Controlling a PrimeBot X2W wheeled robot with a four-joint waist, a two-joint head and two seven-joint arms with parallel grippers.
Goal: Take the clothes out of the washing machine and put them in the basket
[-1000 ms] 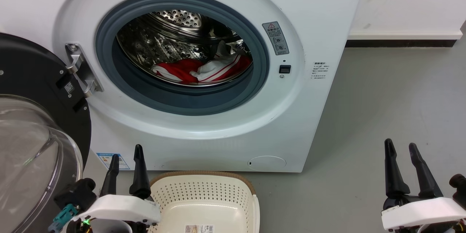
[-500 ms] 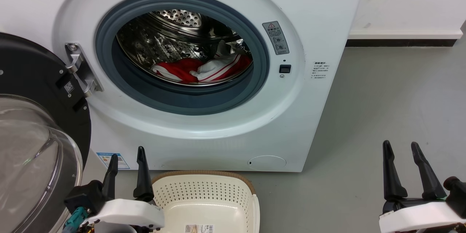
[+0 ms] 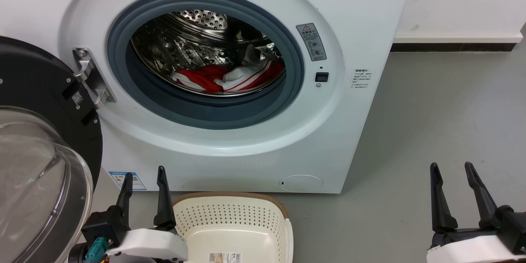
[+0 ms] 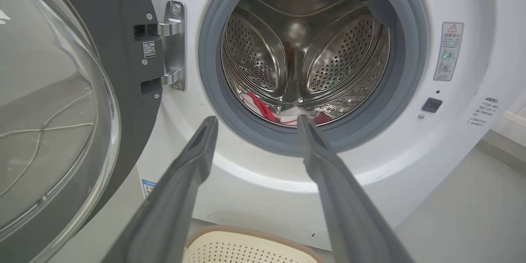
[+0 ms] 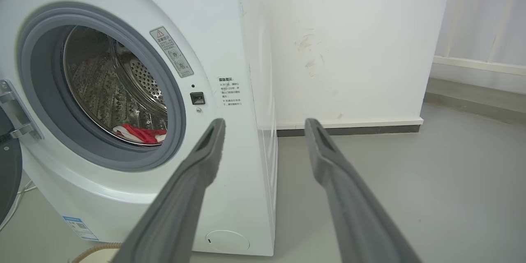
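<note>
We see a large white washing machine (image 3: 361, 28) across most of the head view. It stands on a grey floor (image 3: 431, 111) in front of a white wall (image 3: 460, 0). Its round door (image 3: 33, 181) is swung wide open to our left and has a black rim around a bulging bowl of clear glass.

A broad grey rubber ring (image 3: 205, 111) frames the round opening, and behind it is the perforated steel drum (image 3: 181, 45).

The cream basket (image 3: 230, 218) has perforated sides and a brown rim. It sits on the floor just in front of the machine's base, below the opening, and there is a printed sticker on its pale bottom.

The clothes (image 3: 230, 78) lie in the bottom of the drum, toward our right. They are a crumpled heap of red fabric, with a white piece carrying thin red stripes on top.

Our left gripper (image 3: 144, 172) is at the lower left, just beside the basket's left rim. Its two dark fingers are apart, with nothing between them, and they point up at the machine. In the left wrist view they frame the lower part of the opening.

Our right gripper (image 3: 451, 165) is at the lower right over bare floor, well apart from the machine. Its fingers are likewise spread and hold nothing.

A metal hinge (image 3: 88, 78) joins the door to the front, and a grey warning label (image 3: 311, 42) sits to the right of the ring.
</note>
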